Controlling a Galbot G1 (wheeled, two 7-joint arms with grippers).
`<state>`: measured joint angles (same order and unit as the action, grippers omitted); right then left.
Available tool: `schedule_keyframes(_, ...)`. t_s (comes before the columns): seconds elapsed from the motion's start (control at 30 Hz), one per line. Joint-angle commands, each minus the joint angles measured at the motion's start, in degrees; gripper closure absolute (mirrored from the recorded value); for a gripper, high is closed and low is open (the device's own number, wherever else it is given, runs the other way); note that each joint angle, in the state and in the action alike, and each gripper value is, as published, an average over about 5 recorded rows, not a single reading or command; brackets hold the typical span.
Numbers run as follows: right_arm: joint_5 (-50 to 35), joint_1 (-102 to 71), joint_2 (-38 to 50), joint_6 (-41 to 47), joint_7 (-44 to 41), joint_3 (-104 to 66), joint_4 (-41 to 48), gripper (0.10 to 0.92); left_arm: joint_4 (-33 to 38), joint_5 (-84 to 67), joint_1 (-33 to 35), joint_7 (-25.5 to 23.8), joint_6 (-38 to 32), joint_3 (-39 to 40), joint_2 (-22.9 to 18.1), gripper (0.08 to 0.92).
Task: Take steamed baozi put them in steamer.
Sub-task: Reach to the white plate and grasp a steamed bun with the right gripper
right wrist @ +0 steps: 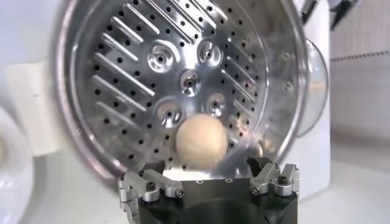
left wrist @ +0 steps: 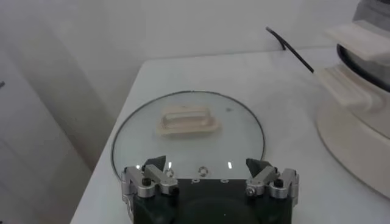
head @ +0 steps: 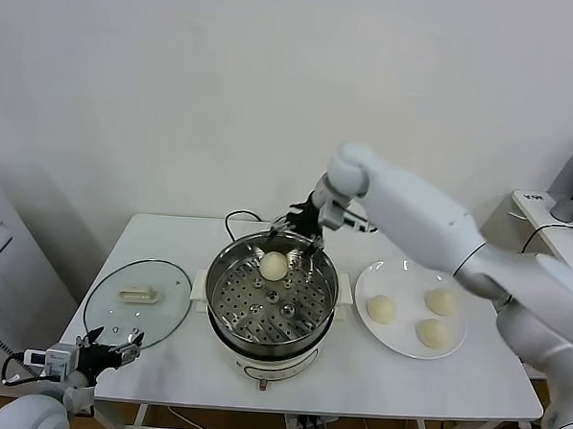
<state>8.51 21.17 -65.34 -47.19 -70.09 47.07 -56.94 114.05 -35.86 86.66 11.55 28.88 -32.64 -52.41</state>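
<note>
One pale baozi (head: 273, 265) lies on the perforated tray at the far side of the steel steamer (head: 226, 303); it also shows in the right wrist view (right wrist: 202, 141). Three more baozi (head: 382, 308) (head: 440, 301) (head: 433, 332) lie on the white plate (head: 404, 272) to the right. My right gripper (head: 299, 232) is open and empty, just above the steamer's far rim, close behind the bun; its fingers (right wrist: 264, 168) stand wide apart. My left gripper (head: 115, 341) is open and empty, parked at the table's front left by the glass lid.
A round glass lid (head: 138, 297) with a cream handle (left wrist: 186, 120) lies flat on the white table left of the steamer. A black cable (head: 236, 218) runs behind the steamer. Another table with grey items stands at the far right.
</note>
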Motion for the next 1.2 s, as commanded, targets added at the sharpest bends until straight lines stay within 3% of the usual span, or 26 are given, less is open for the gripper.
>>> schedule_keyframes(0.03, -21.6, 12.7, 7.9, 28.6, -6.2, 16.9, 5.7, 0.203, 0.5, -0.1, 0.3, 0.0, 0.1, -0.2, 0.2, 0.177)
schedule_keyframes(0.17, -25.8, 13.2, 10.6, 38.4, -6.4, 22.2, 4.7, 0.203, 0.5, -0.3, 0.3, 0.0, 0.1, -0.3, 0.3, 0.177)
schedule_keyframes(0.37, -27.0, 11.2, 12.8, 43.5, -6.1, 25.1, 4.6, 0.203, 0.3, -0.3, 0.4, 0.0, 0.1, -0.3, 0.1, 0.177)
schedule_keyframes(1.2, -20.3, -8.3, 13.3, 46.5, 0.2, 15.8, 8.8, 0.203, 0.0, -0.2, 0.5, 0.0, 0.1, -0.4, -0.1, 0.177)
